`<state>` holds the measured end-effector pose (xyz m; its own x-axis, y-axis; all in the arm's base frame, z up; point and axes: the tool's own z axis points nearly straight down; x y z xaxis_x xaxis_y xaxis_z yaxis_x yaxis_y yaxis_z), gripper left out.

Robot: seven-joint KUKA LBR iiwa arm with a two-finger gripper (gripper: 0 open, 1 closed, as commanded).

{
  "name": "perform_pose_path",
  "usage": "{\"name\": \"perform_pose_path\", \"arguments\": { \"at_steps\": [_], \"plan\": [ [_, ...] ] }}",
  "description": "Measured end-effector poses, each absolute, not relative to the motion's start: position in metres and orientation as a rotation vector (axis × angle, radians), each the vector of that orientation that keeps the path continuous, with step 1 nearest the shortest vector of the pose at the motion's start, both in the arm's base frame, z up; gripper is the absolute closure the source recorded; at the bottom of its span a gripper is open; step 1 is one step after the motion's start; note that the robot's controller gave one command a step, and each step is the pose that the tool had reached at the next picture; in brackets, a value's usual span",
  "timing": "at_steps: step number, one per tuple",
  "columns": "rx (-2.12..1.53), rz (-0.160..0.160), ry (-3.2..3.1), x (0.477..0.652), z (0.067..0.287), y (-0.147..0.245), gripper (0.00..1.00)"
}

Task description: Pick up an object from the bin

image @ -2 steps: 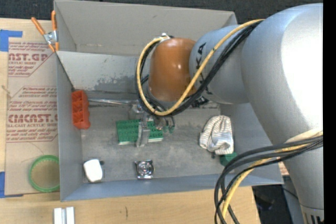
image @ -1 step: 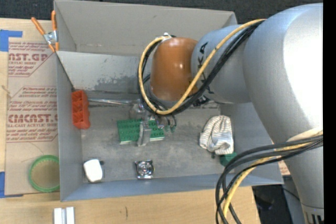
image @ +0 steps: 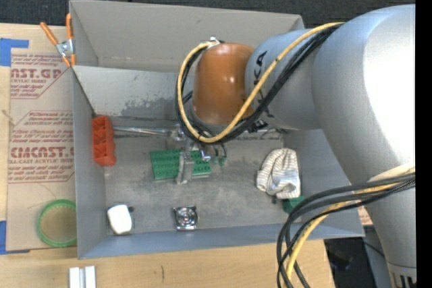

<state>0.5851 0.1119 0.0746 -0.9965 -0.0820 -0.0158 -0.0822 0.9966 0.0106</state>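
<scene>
Your gripper hangs low over the green block in the middle of the bin — spread or pinching, you cannot tell. An orange brick lies left of it, a white bundle right.

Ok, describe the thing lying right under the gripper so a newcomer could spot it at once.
In the grey bin, go to the middle of the floor, below the gripper. A flat green block lies there. Its neighbours are an orange block by the view's left wall, a white lump and a small metal piece near its lower wall; it alone is green and wide.
</scene>
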Motion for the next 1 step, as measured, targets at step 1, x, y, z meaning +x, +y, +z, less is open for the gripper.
{"name": "perform_pose_path", "arguments": {
  "at_steps": [1],
  "plan": [
    [-0.145,0.016,3.131,0.5795,0.1202,0.1064,1.00]
  ]
}}
